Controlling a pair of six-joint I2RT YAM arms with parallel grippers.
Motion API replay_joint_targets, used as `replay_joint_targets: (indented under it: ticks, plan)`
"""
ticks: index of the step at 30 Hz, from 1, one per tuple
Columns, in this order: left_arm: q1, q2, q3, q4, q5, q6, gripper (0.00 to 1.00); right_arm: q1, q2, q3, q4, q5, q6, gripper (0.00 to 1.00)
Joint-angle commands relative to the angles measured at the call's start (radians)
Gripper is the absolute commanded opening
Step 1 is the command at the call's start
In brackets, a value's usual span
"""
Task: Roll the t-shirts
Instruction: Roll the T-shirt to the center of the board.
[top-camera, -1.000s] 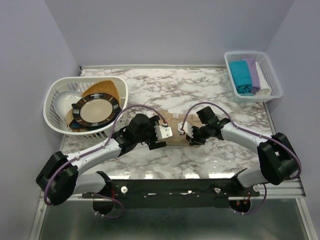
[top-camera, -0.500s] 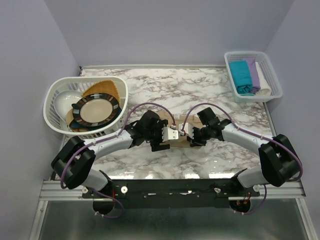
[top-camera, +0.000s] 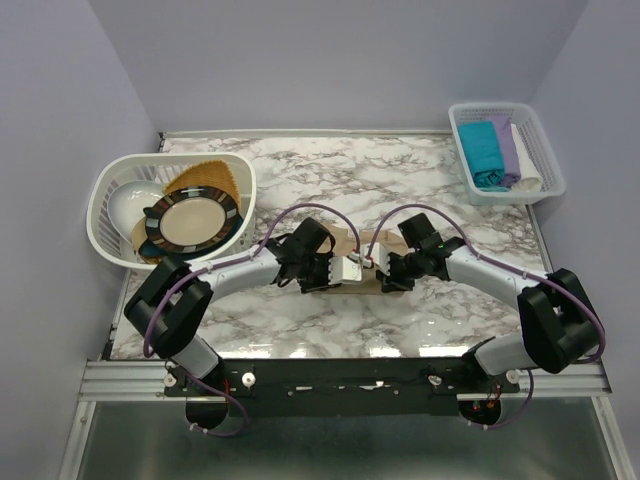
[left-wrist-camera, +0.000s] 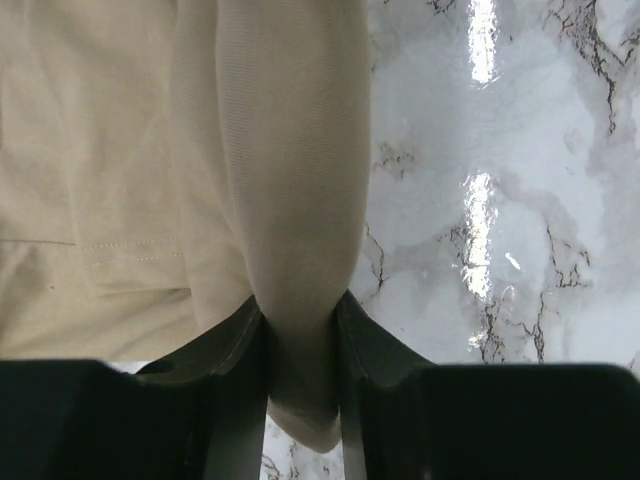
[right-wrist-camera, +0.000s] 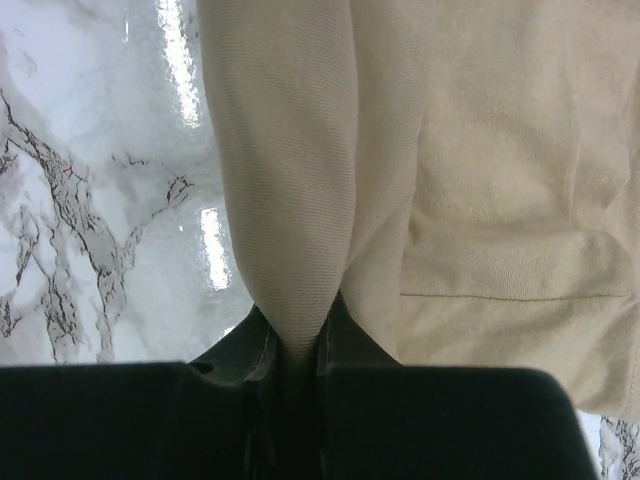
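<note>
A beige t-shirt (top-camera: 349, 240) lies partly rolled on the marble table between the two arms. My left gripper (top-camera: 345, 271) is shut on the near fold of its roll (left-wrist-camera: 290, 180), and the cloth is pinched between the black fingers (left-wrist-camera: 235, 350). From the other side, my right gripper (top-camera: 379, 266) is shut on the same rolled edge (right-wrist-camera: 285, 170). The grippers sit almost touching over the shirt's middle. Flat cloth with a hem seam lies beside each roll. Teal (top-camera: 485, 152), lilac (top-camera: 507, 148) and white (top-camera: 528, 152) t-shirts lie in the far-right basket.
A white lattice basket (top-camera: 105, 195) at the left holds a tan plate with a black patterned rim (top-camera: 192, 222), a white bowl and a woven mat. Another white basket (top-camera: 548, 150) stands at the far right corner. Purple walls enclose the table.
My left arm has come down to the shirt, and its jaws have closed from wide open onto the rolled edge. The right gripper has kept its grip.
</note>
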Motion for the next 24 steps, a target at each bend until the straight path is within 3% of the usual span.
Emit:
replay_joint_targets:
  ticks: [1, 4, 8, 14, 20, 24]
  plan:
    - [0.009, 0.018, 0.017, -0.100, 0.032, -0.009, 0.28, -0.011, -0.001, 0.006, -0.026, -0.031, -0.008, 0.08]
    - [0.036, 0.003, 0.040, -0.165, 0.141, -0.023, 0.18, -0.014, 0.005, 0.025, -0.071, -0.049, -0.019, 0.08]
    - [0.076, 0.008, 0.137, -0.384, 0.314, -0.014, 0.01, -0.039, 0.020, 0.069, -0.195, -0.103, -0.026, 0.08]
    - [0.148, 0.090, 0.272, -0.696, 0.503, 0.085, 0.00, -0.096, 0.085, 0.124, -0.471, -0.203, -0.150, 0.04]
    - [0.177, 0.204, 0.349, -0.830, 0.534, 0.162, 0.00, -0.117, 0.201, 0.247, -0.666, -0.255, -0.252, 0.04]
    - [0.200, 0.278, 0.386, -0.880, 0.543, 0.210, 0.00, -0.117, 0.391, 0.382, -0.816, -0.307, -0.286, 0.04]
